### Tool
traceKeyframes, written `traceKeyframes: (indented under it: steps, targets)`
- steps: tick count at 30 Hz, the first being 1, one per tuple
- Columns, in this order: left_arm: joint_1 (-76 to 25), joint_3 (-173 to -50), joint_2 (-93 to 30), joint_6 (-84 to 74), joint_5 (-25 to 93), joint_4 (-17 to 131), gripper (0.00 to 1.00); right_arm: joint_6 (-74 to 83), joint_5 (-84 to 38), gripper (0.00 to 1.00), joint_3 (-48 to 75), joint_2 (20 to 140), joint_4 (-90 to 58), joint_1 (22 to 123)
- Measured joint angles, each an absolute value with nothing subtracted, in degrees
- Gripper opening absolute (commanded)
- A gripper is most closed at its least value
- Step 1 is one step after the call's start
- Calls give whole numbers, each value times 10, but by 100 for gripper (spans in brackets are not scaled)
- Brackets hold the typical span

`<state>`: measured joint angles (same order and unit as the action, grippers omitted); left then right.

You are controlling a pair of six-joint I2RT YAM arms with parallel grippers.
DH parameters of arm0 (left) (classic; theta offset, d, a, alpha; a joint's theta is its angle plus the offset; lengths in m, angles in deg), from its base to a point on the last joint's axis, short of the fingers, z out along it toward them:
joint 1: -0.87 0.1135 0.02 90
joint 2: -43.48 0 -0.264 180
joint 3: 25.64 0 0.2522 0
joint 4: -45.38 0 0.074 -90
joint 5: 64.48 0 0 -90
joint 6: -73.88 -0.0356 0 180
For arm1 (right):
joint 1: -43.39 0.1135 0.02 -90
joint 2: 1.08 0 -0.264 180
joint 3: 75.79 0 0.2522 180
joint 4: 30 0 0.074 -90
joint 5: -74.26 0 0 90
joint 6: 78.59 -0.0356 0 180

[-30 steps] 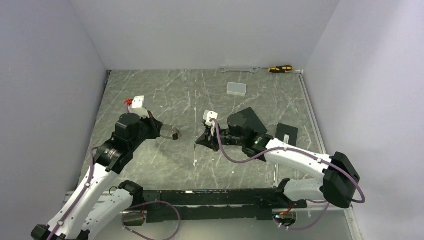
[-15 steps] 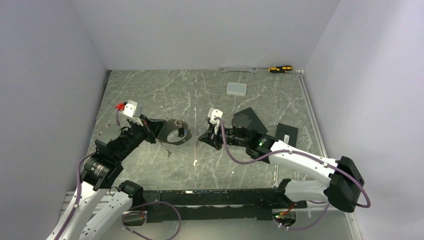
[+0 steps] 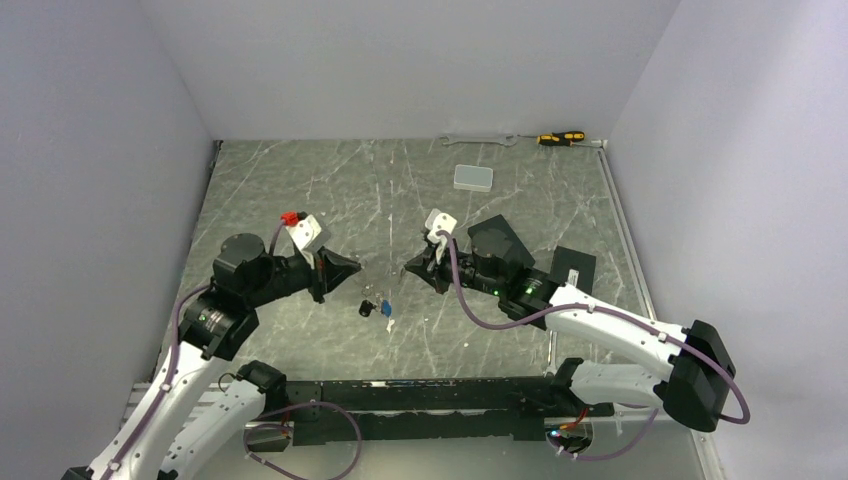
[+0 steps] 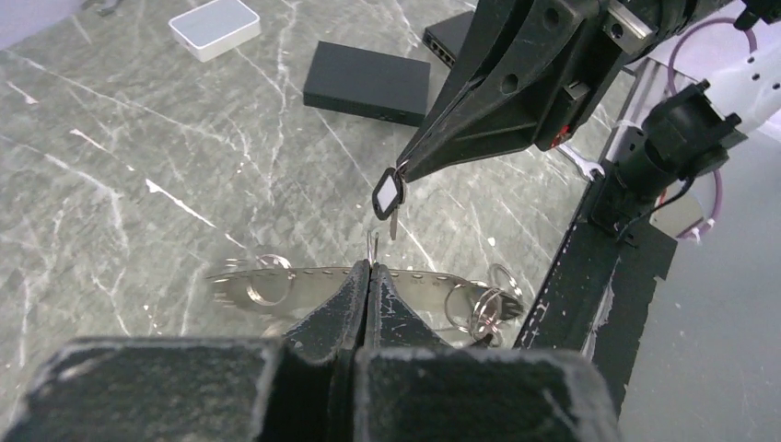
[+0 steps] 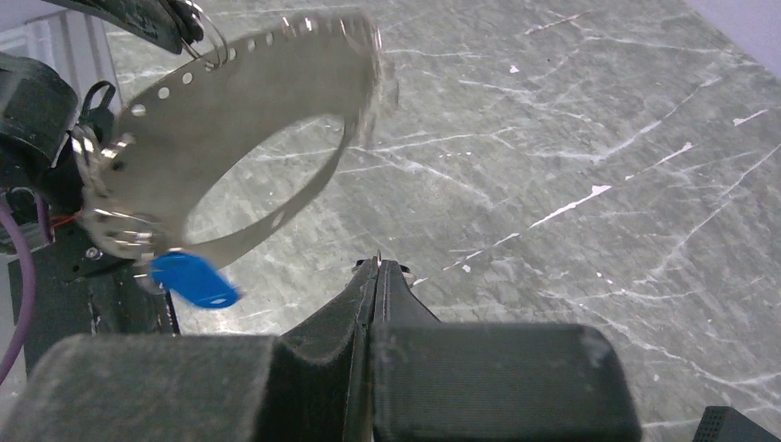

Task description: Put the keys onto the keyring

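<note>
Left pincer (image 4: 369,273) swung inward clamping keyring (image 5: 267,78), right pincer (image 4: 403,173) pinching white-tagged key (image 4: 389,193), seen by left wrist

Two keys: a blue-tagged key (image 5: 193,281) and a white-labelled key (image 4: 388,193). One keyring (image 5: 276,64). Two claws, left claw (image 4: 369,266) and right claw (image 5: 378,264). Two black boxes (image 4: 367,83) (image 4: 448,35), one white box (image 3: 472,178), two spanners (image 3: 480,140), two screwdrivers (image 3: 560,137).
</note>
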<state>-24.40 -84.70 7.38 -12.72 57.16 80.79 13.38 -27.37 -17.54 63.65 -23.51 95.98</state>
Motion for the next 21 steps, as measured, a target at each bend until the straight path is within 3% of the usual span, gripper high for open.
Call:
traceKeyframes:
  steps: [10, 21]
  targets:
    - [-243, -851, 8, -140, 627, 808, 0, 147, -362, 0, -166, 622, -192, 961]
    - [-239, -841, 42, -140, 657, 785, 0, 153, -483, 0, -107, 638, -148, 962]
